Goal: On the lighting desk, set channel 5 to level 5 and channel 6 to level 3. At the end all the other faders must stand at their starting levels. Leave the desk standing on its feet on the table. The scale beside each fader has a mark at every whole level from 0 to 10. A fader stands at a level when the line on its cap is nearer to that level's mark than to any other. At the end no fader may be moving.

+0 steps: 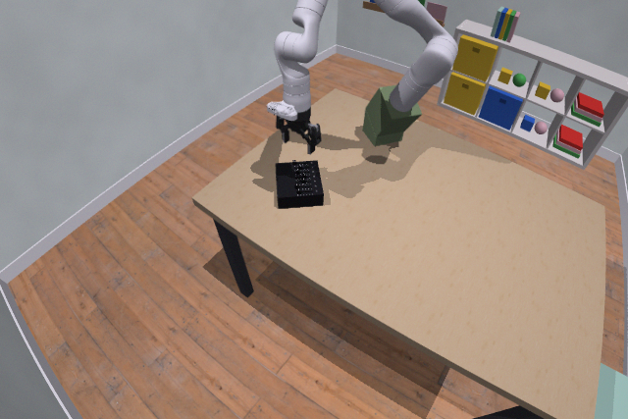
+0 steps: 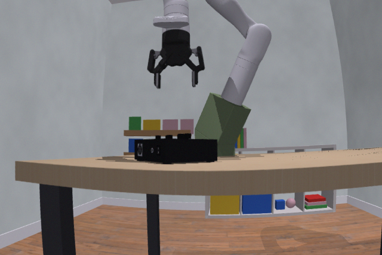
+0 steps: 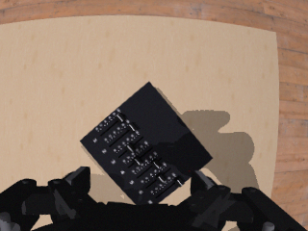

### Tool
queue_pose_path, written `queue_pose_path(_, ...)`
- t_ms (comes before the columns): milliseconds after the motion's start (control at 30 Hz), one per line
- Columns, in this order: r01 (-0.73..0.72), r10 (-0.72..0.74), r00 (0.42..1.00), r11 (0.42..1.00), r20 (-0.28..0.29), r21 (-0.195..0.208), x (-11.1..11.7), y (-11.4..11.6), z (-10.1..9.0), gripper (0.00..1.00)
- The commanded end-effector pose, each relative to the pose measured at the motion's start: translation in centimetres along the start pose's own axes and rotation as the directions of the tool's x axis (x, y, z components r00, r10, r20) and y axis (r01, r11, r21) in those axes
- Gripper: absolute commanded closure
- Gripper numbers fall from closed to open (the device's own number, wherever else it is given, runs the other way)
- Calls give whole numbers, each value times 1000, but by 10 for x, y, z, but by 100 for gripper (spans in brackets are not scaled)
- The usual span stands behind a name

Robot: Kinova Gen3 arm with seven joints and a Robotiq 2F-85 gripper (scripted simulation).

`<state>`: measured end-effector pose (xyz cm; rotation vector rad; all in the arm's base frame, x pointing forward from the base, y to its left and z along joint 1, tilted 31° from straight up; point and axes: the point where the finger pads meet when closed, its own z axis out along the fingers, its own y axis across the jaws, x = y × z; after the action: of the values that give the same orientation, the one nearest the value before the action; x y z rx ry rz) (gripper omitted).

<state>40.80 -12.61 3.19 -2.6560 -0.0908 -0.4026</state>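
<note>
The black lighting desk [image 1: 299, 184] [image 2: 178, 150] [image 3: 149, 144] stands on its feet near the table's left corner. Its row of faders [image 3: 135, 157] with white scale marks shows in the wrist view, turned at an angle. Single fader levels are too small to read. My gripper [image 1: 299, 137] [image 2: 175, 85] is open and empty. It hangs well above the desk, pointing down, a little behind the desk's fader side. In the wrist view its two fingers frame the lower edge of the desk.
The wooden table [image 1: 431, 232] [image 2: 197, 172] has its left edge close to the desk. The arm's green base [image 1: 391, 118] [image 2: 222, 122] stands at the back of the table. A white shelf unit [image 1: 537, 89] with coloured boxes stands behind, off the table.
</note>
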Motion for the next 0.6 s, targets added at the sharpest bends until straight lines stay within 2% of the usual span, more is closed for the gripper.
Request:
queue_pose_path(0, 7, -7, 1000, 1000, 4, -8, -1, 3, -3, 0)
queue_pose_path(300, 2, -2, 1000, 1000, 4, -8, -1, 3, -2, 0)
queue_pose_path(567, -93, 93, 996, 996, 4, -2, -1, 5, 7, 0)
